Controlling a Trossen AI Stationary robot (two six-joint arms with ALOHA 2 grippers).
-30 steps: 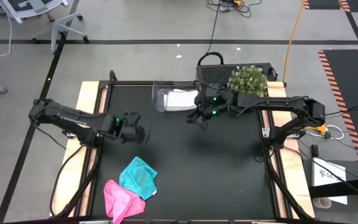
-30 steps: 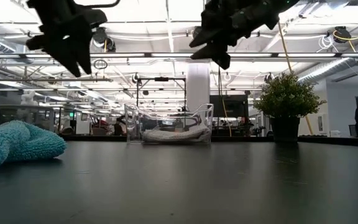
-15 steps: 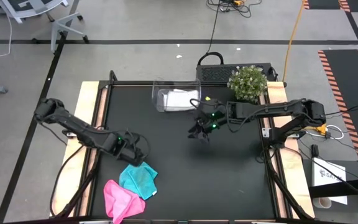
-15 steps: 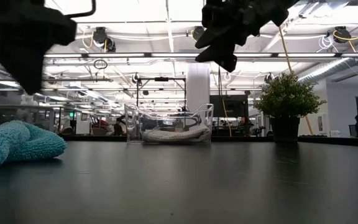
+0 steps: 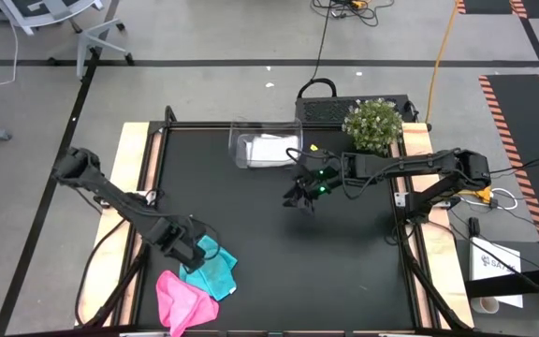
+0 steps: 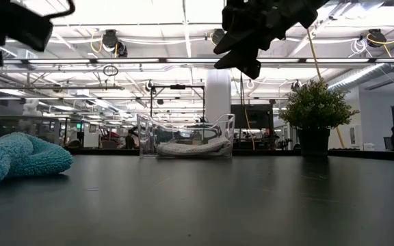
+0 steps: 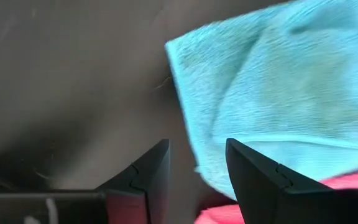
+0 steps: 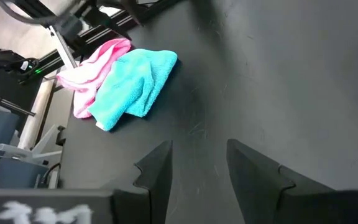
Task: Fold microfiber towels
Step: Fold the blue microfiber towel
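Black and matte, the surface [image 5: 279, 253] fills a wood-edged frame under a bright hall of ceiling lights, with grey floor all around. On the high view's clock face, a potted plant [image 5: 373, 124] stands at about 1 o'clock and a clear plastic tub [image 5: 264, 146] sits near 12, holding the pale grey-white towel [image 5: 271, 150], which lies flat and loosely heaped inside it.

Toward 7 o'clock lie the other two cloths. The teal towel [image 5: 215, 266] is a rumpled, roughly square pad of short looped pile, soft and slack, with one fold doubled over itself. The pink towel [image 5: 178, 298] lies touching it on the 7 o'clock side, bunched into a lumpier heap and partly tucked beneath the teal edge.

The left arm reaches down from 9 o'clock, and the left tool [image 5: 193, 253] hangs right at the teal towel's 9 o'clock edge. Its wrist camera shows both dark fingers apart and empty, with the teal hem [image 7: 199, 168] running between and just ahead of them and a strip of pink [image 7: 216, 214] beside. The left arm is by far the nearer, and the likely next move is a pinch on that hem, where the pile should compress easily.

The right tool [image 5: 299, 196] hovers well apart near the centre, raised off the surface, fingers apart and holding nothing.
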